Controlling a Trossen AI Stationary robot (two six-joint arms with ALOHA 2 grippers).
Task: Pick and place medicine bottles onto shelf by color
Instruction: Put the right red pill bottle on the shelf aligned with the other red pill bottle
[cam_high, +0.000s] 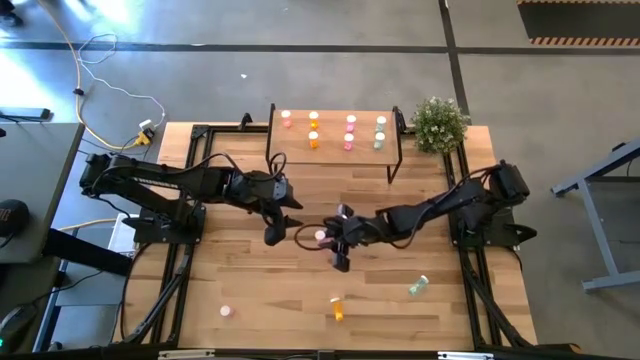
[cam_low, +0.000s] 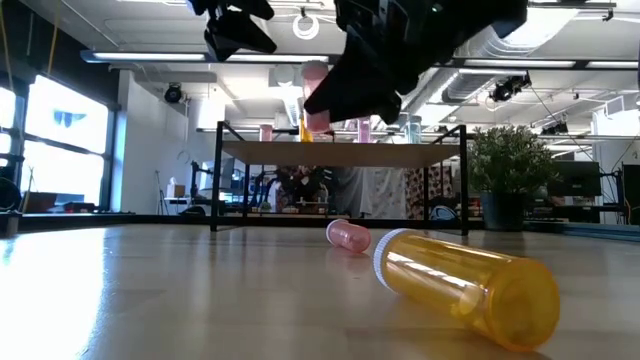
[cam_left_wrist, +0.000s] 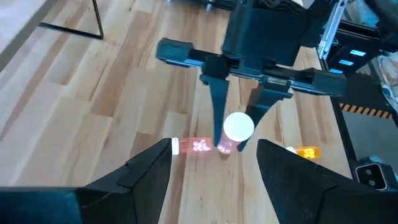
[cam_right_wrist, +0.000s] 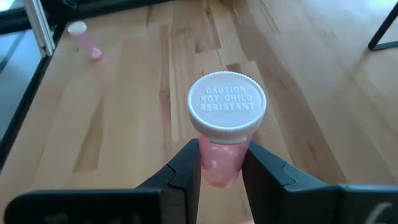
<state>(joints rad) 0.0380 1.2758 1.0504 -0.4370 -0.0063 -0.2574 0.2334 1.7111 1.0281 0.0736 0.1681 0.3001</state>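
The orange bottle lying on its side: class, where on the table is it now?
In the high view the orange bottle lies near the table's front edge, around the middle, between a pink bottle on the left side and a green bottle on the right side.

My right gripper (cam_right_wrist: 221, 163) is extended toward table centre, fingers clamped on a pink bottle (cam_right_wrist: 222, 127) held upright between them. My left gripper (cam_high: 272, 232) hovers just beside it, fingers spread, holding nothing.

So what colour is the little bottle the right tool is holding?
Pink, with a white cap. The right wrist view shows the bottle best.
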